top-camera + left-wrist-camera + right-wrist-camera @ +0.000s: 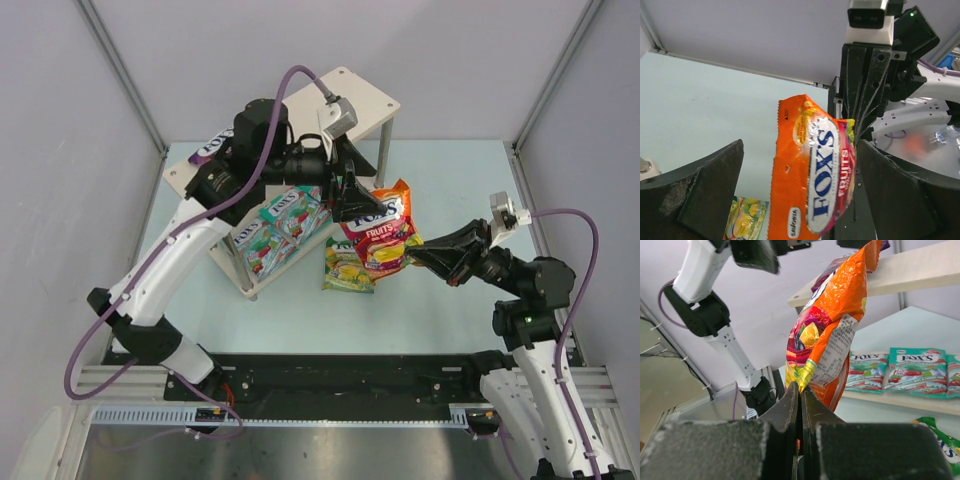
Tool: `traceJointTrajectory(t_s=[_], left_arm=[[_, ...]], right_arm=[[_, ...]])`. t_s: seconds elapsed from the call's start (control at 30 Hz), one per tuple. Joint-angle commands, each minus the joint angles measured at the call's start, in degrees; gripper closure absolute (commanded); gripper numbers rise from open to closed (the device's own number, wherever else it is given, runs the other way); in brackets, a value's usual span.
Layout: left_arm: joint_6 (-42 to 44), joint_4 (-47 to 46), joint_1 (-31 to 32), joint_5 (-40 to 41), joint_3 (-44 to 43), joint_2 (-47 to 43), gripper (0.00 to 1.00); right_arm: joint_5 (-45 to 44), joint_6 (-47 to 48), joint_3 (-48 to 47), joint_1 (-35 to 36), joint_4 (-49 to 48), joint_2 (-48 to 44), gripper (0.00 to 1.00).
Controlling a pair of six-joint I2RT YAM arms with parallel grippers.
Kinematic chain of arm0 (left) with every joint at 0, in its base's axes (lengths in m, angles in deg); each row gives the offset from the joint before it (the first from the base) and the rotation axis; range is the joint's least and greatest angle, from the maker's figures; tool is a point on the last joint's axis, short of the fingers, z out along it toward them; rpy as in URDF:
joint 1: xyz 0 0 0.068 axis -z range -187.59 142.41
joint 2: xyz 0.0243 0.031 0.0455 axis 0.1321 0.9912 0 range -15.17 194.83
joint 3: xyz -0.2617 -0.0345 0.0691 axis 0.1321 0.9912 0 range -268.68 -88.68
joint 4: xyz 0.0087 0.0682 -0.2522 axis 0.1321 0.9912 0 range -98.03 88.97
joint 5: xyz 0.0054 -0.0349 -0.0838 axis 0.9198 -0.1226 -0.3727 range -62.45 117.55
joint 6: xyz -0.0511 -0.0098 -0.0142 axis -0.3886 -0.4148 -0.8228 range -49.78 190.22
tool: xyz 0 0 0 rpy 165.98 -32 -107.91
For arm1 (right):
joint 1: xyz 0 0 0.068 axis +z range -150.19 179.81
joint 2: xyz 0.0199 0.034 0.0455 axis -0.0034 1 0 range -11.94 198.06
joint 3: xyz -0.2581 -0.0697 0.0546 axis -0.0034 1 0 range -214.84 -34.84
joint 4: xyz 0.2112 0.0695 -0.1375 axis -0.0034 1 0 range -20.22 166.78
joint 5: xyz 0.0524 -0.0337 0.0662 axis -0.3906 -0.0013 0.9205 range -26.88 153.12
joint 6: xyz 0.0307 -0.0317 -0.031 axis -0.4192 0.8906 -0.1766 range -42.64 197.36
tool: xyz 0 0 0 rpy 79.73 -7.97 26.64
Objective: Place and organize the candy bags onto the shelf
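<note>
My right gripper [415, 250] is shut on the bottom corner of a red-orange FOX'S bag [382, 232] and holds it upright above the table. In the right wrist view the fingers [801, 390] pinch that bag [837, 320]. My left gripper [352, 200] is open at the bag's top edge. In the left wrist view its jaws [802, 150] stand wide apart on either side of the bag [812, 185] without touching it. A green-yellow bag [349, 268] lies flat on the table. Teal bags [282, 222] lie on the shelf's lower board; a purple bag [213, 147] lies on the top board [372, 100].
The shelf [912, 271] stands at the back left, its front post [248, 290] near the left arm. The teal bags [914, 369] fill much of the lower board [900, 401]. The green-yellow bag also shows in the left wrist view [747, 219]. Grey walls close in the table.
</note>
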State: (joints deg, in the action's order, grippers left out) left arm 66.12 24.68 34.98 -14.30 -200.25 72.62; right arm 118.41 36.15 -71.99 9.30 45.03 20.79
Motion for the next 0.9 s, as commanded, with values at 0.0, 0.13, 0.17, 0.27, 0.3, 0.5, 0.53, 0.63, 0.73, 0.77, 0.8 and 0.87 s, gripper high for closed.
traceJointTrajectory(t_s=[0.0, 0.13, 0.17, 0.27, 0.3, 0.5, 0.53, 0.63, 0.73, 0.77, 0.8, 0.87], left_arm=[[2.7, 3.1, -0.5, -5.0, -1.5, 1.6, 0.00], [3.0, 4.3, -0.5, -9.6, -1.1, 2.7, 0.00], [3.0, 4.4, -0.4, -10.7, -0.9, 2.9, 0.00], [3.3, 5.2, -0.4, -13.2, -0.5, 3.2, 0.01], [3.6, 5.4, -0.4, -14.1, -0.6, 3.3, 0.05], [3.3, 5.7, -0.4, -20.6, -0.1, 2.9, 0.19], [3.1, 5.0, -0.4, -21.6, 0.2, 2.7, 0.19], [2.3, 3.9, -0.4, -23.5, 0.9, 2.4, 0.27], [2.0, 3.3, -0.3, -25.5, 1.4, 2.4, 0.35], [2.1, 3.3, -0.1, -26.3, 1.4, 2.4, 0.36], [2.5, 3.6, 0.2, -26.5, 1.5, 2.4, 0.39], [2.7, 3.8, 0.4, -26.4, 1.4, 2.4, 0.42]], right_arm=[[3.2, -3.5, -4.3, -0.3, -7.7, -0.7, 1.00], [3.5, -3.7, -5.4, -0.3, -7.8, -0.5, 1.00], [3.5, -3.7, -5.6, -0.3, -7.7, -0.6, 1.00], [3.0, -3.6, -6.0, -0.4, -7.8, -0.3, 1.00], [2.9, -3.4, -6.0, -0.2, -7.8, -0.3, 1.00], [1.8, -1.8, -6.1, -0.3, -6.3, 0.1, 1.00], [1.5, -1.2, -6.1, -0.3, -5.9, 0.1, 1.00], [0.8, -0.7, -6.1, -0.2, -5.4, 0.1, 1.00], [-0.3, 0.0, -6.0, -0.3, -4.8, 0.0, 1.00], [-0.5, 0.3, -6.0, -0.3, -4.4, -0.1, 1.00], [-0.7, 0.6, -6.0, -0.4, -4.4, -0.1, 1.00], [-1.4, 0.9, -6.0, -0.3, -4.1, 0.0, 1.00]])
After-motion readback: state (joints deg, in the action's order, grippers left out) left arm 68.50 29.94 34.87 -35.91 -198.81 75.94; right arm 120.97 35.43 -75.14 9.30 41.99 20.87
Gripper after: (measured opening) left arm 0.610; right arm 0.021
